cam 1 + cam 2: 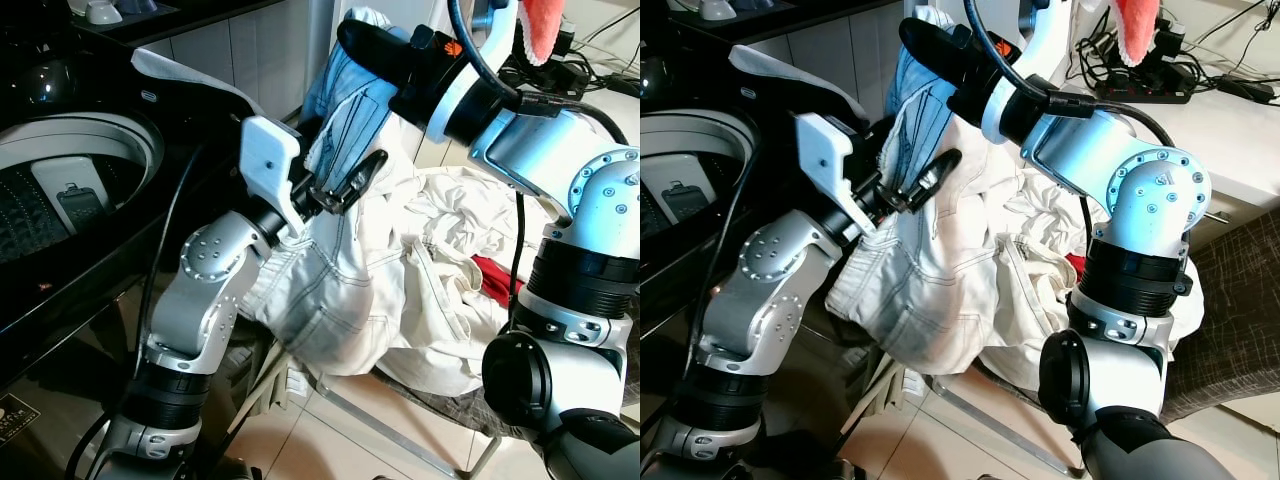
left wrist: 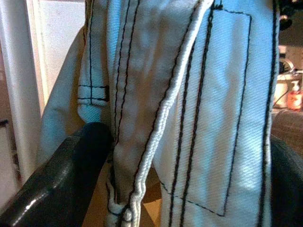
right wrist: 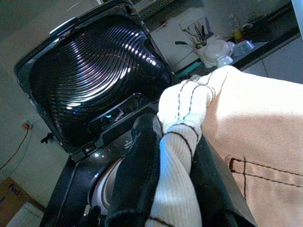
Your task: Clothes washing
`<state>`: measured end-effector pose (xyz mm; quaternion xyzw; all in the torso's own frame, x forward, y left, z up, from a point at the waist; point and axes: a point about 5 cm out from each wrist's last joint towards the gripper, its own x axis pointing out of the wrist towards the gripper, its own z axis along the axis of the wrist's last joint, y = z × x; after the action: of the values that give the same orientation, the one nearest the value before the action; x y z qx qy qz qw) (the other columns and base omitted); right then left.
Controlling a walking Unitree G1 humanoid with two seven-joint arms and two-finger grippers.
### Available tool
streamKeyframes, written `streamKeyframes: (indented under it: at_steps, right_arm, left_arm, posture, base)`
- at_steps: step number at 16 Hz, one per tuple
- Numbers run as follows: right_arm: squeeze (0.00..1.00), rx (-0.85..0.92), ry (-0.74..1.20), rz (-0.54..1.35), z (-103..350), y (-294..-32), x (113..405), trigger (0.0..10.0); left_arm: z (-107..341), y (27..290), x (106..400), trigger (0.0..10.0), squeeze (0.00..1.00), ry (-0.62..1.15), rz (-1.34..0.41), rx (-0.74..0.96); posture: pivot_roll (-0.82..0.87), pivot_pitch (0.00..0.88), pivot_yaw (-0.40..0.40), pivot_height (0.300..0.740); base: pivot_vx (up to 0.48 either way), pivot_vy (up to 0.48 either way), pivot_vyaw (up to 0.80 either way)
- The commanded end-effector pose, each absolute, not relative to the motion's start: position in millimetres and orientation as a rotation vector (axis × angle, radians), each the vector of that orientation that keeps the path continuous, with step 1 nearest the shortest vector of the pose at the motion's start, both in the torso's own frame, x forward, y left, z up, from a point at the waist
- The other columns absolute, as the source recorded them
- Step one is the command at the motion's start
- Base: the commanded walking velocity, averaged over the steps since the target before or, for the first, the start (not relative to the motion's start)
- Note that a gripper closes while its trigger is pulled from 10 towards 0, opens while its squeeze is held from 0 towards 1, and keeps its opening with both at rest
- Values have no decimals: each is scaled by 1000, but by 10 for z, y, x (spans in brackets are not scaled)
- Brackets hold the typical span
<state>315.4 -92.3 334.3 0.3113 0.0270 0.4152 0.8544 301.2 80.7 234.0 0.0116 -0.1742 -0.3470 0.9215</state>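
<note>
Left eye view: right pincer (image 1: 375, 40) pinching white jeans (image 1: 340, 290) aloft, left pincer (image 1: 345, 185) spread around them; washer drum (image 1: 70, 190) open, loading not yet done.

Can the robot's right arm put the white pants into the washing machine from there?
Probably yes. The right gripper is shut on the white pants, held high, and the washing machine is open beside them. The left gripper and hanging cloth sit in between, so it may snag.

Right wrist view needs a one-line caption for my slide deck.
Right gripper pinches a fold of white jeans before the washer's raised lid.
</note>
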Motion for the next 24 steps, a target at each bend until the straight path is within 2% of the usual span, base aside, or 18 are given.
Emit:
streamKeyframes:
  at_steps: [1,4,5,8,24]
  right_arm:
    - [0,646,-19,922,3507,-925,3060,0]
    - [0,651,-21,922,3525,-925,3057,0]
    - [0,652,-22,920,3530,-924,3054,0]
    - [0,659,-19,913,3513,-927,3048,0]
    - [0,671,-14,915,3527,-922,3028,0]
  left_arm:
    - [2245,815,3050,10000,0,-313,-683,55]
    - [2259,850,3065,10000,0,-320,-664,33]
    - [2264,844,3057,0,0,-323,-679,10]
    - [2268,822,3013,0,0,-322,-716,-49]
    - [2231,851,3041,0,0,-286,-711,-61]
  posture:
    - [-29,0,-81,740]
    - [-32,0,-77,740]
    - [-32,0,-76,740]
    - [-28,0,-79,740]
    - [-33,0,-73,740]
  base:
    - [0,0,0]
    - [0,0,0]
    - [0,0,0]
    - [0,0,0]
    - [0,0,0]
